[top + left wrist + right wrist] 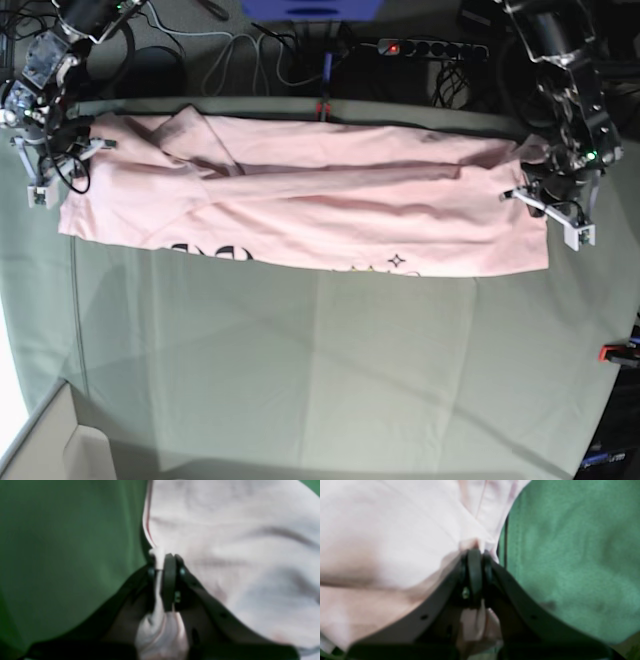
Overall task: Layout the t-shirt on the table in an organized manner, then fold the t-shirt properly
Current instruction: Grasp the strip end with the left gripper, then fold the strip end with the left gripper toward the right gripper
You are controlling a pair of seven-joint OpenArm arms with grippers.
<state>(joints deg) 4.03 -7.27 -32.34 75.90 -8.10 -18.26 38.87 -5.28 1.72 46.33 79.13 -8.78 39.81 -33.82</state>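
Looking through the left wrist camera, I see the left gripper (163, 562) clenched on a bunched edge of the t-shirt (237, 555), pink cloth spreading right of the fingers and the green table (62, 555) left of them. My right wrist camera mirrors that: the right gripper (478, 552) pinches a fold of shirt, cloth left of its fingers, table right. Only my base camera shows the whole shirt stretched between both grippers along the table's far edge, with black lettering (205, 250) on its near hem.
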